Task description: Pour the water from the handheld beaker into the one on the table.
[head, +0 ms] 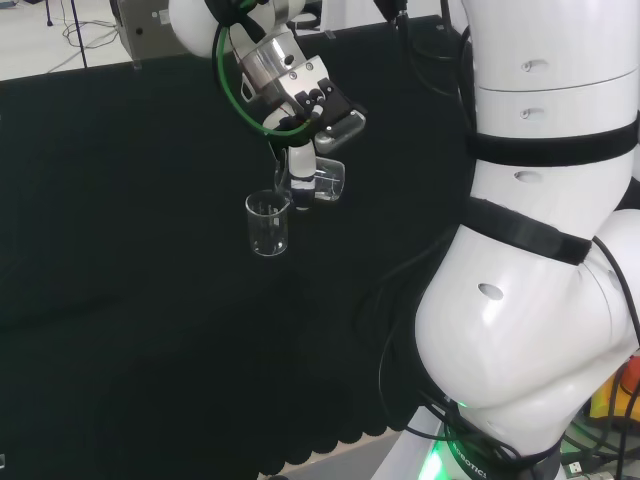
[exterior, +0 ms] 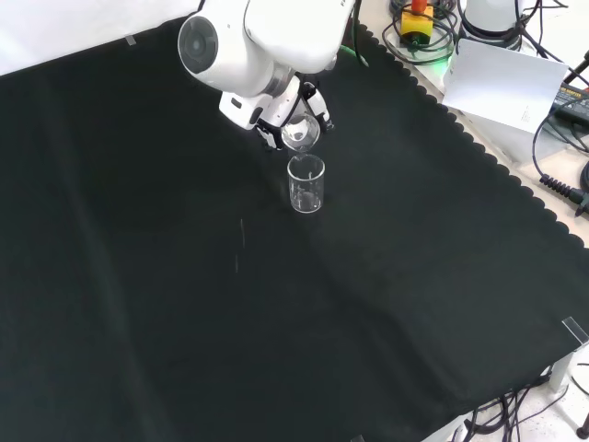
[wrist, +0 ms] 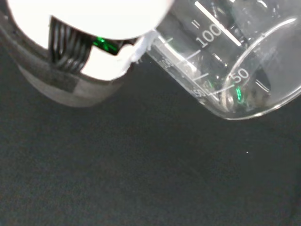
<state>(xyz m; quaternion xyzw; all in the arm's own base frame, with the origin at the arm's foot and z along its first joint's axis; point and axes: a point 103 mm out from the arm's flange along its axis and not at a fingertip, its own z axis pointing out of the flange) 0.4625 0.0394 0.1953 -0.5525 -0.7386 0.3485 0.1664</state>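
2 clear beakers: 1 tilted beaker [head: 322, 184] in the hand [head: 305, 100], 1 upright beaker [head: 267, 224] on the black cloth [head: 120, 260].

Black cloth [exterior: 276, 322] with a scalloped edge covers the bench — beside it, white paper [exterior: 502, 83] and cables [exterior: 561, 180].

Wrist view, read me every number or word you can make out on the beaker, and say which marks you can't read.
"100": on the wall of the held beaker, beside a graduation line.
"50": on the same wall, nearer its base.
Smaller figures beside the shorter lines: too small and faint to read.
Standing beaker: its marks cannot be read in the head or front view.
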